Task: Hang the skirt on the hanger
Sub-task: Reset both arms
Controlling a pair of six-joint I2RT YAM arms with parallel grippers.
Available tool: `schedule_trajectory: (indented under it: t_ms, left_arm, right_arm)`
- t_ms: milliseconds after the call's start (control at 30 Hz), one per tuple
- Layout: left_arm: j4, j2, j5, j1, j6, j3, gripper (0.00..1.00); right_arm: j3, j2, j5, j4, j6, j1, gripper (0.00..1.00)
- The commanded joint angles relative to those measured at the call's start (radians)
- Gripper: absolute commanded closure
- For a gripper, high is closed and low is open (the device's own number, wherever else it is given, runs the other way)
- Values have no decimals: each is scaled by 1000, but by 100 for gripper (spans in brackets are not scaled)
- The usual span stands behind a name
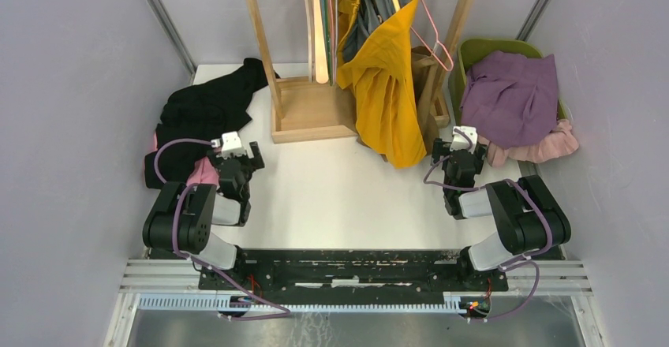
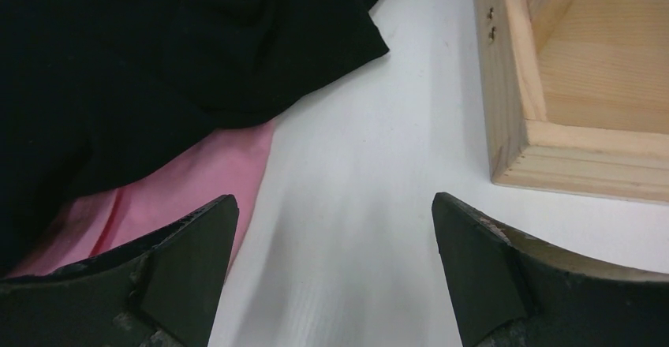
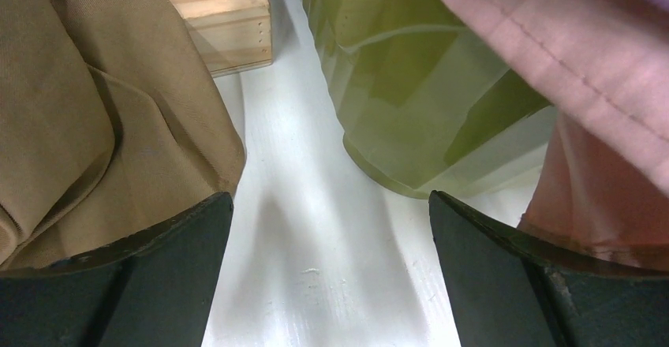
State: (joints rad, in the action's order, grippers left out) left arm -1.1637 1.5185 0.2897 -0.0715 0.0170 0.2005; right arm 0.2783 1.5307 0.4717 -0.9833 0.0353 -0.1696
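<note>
Top view: a black garment [image 1: 205, 110] lies heaped on the left of the counter [image 1: 339, 181]. I cannot tell which garment is the skirt. The pink hanger [image 1: 438, 27] hangs on the wooden rack [image 1: 312, 110] beside a yellow garment [image 1: 386, 87].

Left wrist: the left gripper [image 2: 335, 213] is spread wide and empty, beside the black garment.

Right wrist: the right gripper [image 3: 331, 209] is spread wide and empty, between the yellow garment and a green basket [image 3: 394, 87].

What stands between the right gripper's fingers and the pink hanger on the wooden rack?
Nothing visible lies directly between them. The right gripper, fingers open, sits over bare table. The pink hanger hangs higher, against the rack's slanted post, with the yellow garment close on its left; both could crowd the approach.
</note>
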Motion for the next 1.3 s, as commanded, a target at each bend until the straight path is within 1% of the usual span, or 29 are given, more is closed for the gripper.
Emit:
schedule_trajectory:
  t_ms: [0,300,1267]
  left_arm:
    - [-63,-1,111,5,60,8,1]
    - [-81,-6,99,4,56,-6,1]
    - [-83,-5,100,3,56,-6,1]
  right_arm:
    - [24,-15,11,-19,-11,-2,0]
    - [52,-18,-14,43,6,15,0]
    - [53,-19,-18,43,6,17,0]
